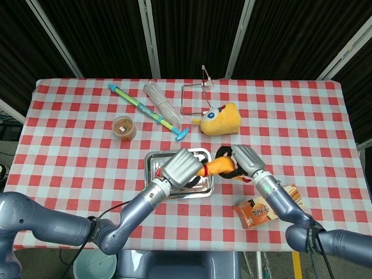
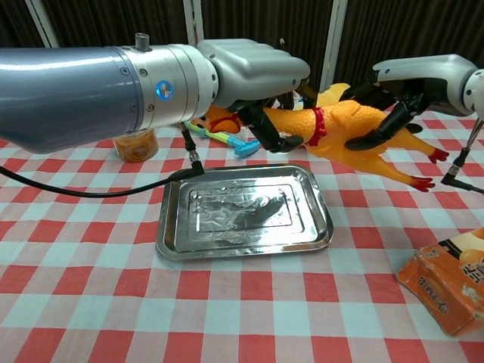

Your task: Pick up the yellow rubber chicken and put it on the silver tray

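The yellow rubber chicken hangs almost level in the air above the silver tray, its head to the left and its legs to the right. My left hand grips it at the neck by the red collar. My right hand holds its body from behind, fingers curled round it. In the head view the chicken shows between the left hand and the right hand, at the right end of the tray. The tray has nothing on it.
An orange snack packet lies at the front right. Behind the tray are a yellow plush toy, a wire stand, a blue-green toy stick, a clear plastic bundle and a brown jar.
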Robot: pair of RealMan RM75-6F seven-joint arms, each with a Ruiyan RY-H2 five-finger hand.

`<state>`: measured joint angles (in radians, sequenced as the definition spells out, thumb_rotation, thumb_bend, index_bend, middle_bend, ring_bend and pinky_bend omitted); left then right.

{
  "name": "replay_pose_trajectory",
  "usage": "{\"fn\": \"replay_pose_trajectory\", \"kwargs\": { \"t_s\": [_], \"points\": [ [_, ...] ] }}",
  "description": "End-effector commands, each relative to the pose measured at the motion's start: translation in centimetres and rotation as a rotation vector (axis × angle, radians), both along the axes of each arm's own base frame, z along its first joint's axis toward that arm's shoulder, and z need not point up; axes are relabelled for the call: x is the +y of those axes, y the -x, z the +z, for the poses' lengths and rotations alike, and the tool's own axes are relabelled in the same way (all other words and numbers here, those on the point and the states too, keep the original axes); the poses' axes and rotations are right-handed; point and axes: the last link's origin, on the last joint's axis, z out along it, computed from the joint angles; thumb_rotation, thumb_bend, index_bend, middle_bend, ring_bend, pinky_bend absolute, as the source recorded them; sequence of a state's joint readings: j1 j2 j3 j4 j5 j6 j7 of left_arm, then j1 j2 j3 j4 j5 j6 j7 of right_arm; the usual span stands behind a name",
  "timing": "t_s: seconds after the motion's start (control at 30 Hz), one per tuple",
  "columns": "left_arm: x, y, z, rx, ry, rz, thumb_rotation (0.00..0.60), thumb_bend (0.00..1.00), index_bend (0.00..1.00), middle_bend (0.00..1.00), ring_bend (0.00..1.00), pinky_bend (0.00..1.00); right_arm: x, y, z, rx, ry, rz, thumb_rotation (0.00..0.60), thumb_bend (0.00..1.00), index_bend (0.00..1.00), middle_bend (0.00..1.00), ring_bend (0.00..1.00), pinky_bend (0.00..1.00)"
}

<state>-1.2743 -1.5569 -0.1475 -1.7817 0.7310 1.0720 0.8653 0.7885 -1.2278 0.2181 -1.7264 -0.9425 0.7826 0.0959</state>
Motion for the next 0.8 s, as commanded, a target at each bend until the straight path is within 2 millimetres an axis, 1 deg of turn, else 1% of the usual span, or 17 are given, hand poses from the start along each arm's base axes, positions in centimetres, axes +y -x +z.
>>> {"fn": "replay_pose_trajectory", "kwargs": {
  "t_s": [0.03, 0.1, 0.17, 0.2, 0.23, 0.3, 0.4, 0.53, 0.7, 0.8],
  "points": [
    [0.1, 0.2, 0.1, -0.003, -0.001, 0.004, 0.600, 0.69, 0.49, 0.59, 0.54, 0.62, 0.4, 0.2, 0.2, 0.016, -0.021, 0.011, 0.600, 0.53, 0.34, 0.54, 0.49, 0.64],
    [0.3, 0.4, 0.2, -0.009, -0.001, 0.008, 0.600, 0.69, 0.49, 0.59, 0.54, 0.62, 0.7, 0.3, 0.3, 0.022, -0.047, 0.016, 0.600, 0.34, 0.16, 0.39, 0.34, 0.49],
    [0.4, 0.7, 0.3, -0.014, -0.001, 0.011, 0.600, 0.69, 0.49, 0.59, 0.54, 0.62, 0.9, 0.2, 0.4, 0.028, -0.074, 0.022, 0.600, 0.23, 0.04, 0.25, 0.20, 0.36],
    [0.4, 0.8, 0.3, -0.016, 0.000, 0.011, 0.600, 0.69, 0.49, 0.59, 0.54, 0.62, 1.0, 0.2, 0.5, 0.030, -0.081, 0.025, 0.600, 0.19, 0.00, 0.18, 0.13, 0.30],
    [0.5, 0.9, 0.3, -0.020, 0.001, 0.013, 0.600, 0.69, 0.49, 0.59, 0.54, 0.62, 1.1, 0.2, 0.6, 0.033, -0.090, 0.029, 0.600, 0.17, 0.00, 0.14, 0.09, 0.26],
    [0.5, 1.2, 0.4, -0.027, 0.005, 0.014, 0.600, 0.69, 0.49, 0.59, 0.54, 0.62, 1.2, 0.2, 0.7, 0.032, -0.100, 0.034, 0.600, 0.16, 0.00, 0.09, 0.04, 0.21],
    [0.5, 1.5, 0.4, -0.035, 0.010, 0.014, 0.600, 0.69, 0.49, 0.59, 0.54, 0.62, 1.3, 0.3, 1.0, 0.041, -0.093, 0.048, 0.600, 0.16, 0.00, 0.05, 0.00, 0.17],
    [0.4, 2.2, 0.6, -0.064, 0.023, 0.022, 0.600, 0.69, 0.49, 0.59, 0.54, 0.62, 1.8, 0.9, 1.8, 0.053, -0.054, 0.058, 0.600, 0.16, 0.00, 0.04, 0.00, 0.17],
    [0.4, 3.4, 0.8, -0.100, 0.042, 0.024, 0.600, 0.69, 0.50, 0.59, 0.54, 0.62, 2.4, 2.2, 3.8, 0.058, 0.010, 0.049, 0.600, 0.16, 0.00, 0.04, 0.00, 0.17],
    [0.4, 4.6, 1.1, -0.147, 0.051, 0.038, 0.600, 0.68, 0.50, 0.59, 0.54, 0.62, 2.7, 3.5, 5.6, 0.070, 0.067, 0.030, 0.600, 0.16, 0.00, 0.04, 0.00, 0.16]
  ]
}}
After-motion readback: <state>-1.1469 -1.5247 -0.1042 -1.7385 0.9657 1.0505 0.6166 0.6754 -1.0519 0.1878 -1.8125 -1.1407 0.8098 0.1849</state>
